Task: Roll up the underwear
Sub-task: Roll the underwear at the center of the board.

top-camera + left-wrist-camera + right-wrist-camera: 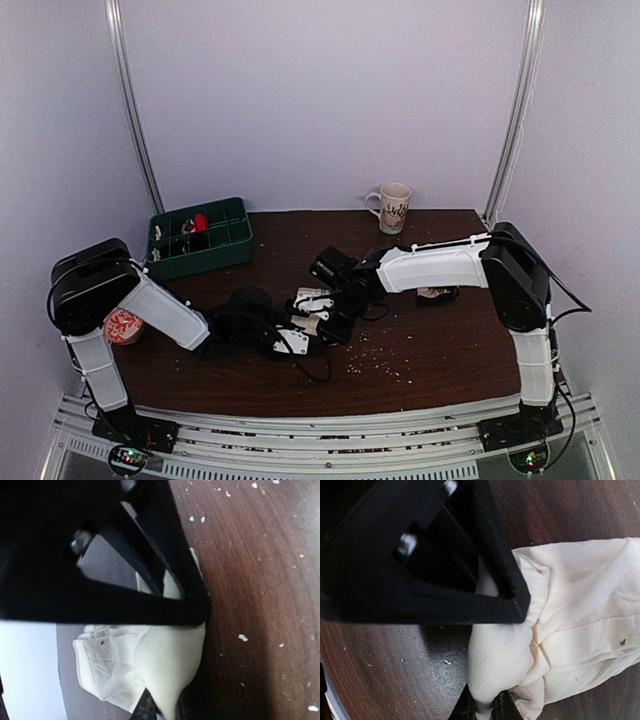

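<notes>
Holding a red item [199, 221], the green tray [215, 257] sits behind the underwear [125, 665].

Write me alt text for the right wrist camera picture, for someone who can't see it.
The right gripper pinches a bunched fold of cream underwear, which lies crumpled on a dark wooden table scattered with pale crumbs. The gripper's black body fills the upper left of the picture.
</notes>
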Motion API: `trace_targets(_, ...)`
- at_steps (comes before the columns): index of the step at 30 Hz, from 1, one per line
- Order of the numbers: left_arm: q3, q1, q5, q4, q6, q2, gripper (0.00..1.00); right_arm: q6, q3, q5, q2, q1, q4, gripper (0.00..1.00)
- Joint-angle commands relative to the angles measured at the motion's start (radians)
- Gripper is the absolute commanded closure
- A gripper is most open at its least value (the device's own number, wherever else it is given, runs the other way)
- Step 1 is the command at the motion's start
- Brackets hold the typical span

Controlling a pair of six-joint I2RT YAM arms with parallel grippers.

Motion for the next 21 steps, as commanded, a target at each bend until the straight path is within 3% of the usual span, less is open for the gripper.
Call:
trace_targets(1, 0.046, -0.011, -0.042, -0.043, -0.010, 0.042, 0.93, 0.004, -0.093, -0.013, 0.071, 0.002, -0.167, 0.88)
trace_targets(2, 0.051, -0.013, -0.046, -0.048, -0.009, 0.046, 0.99, 0.007, -0.099, -0.010, 0.065, 0.001, -0.163, 0.88)
trace_targets(5, 0.050, -0.020, -0.036, -0.064, 0.003, 0.048, 1.00, 0.027, -0.124, 0.016, 0.035, -0.003, -0.145, 0.85)
trace_targets(7, 0.053, -0.024, -0.026, -0.093, 0.006, 0.043, 1.00, 0.058, -0.159, 0.059, -0.005, -0.005, -0.111, 0.78)
trace_targets(13, 0.175, -0.026, 0.032, -0.334, -0.056, 0.076, 1.00, 0.164, -0.320, 0.227, -0.198, -0.007, 0.034, 0.59)
trace_targets(21, 0.306, -0.017, 0.129, -0.554, -0.145, 0.127, 1.00, 0.274, -0.569, 0.502, -0.487, -0.009, 0.250, 0.50)
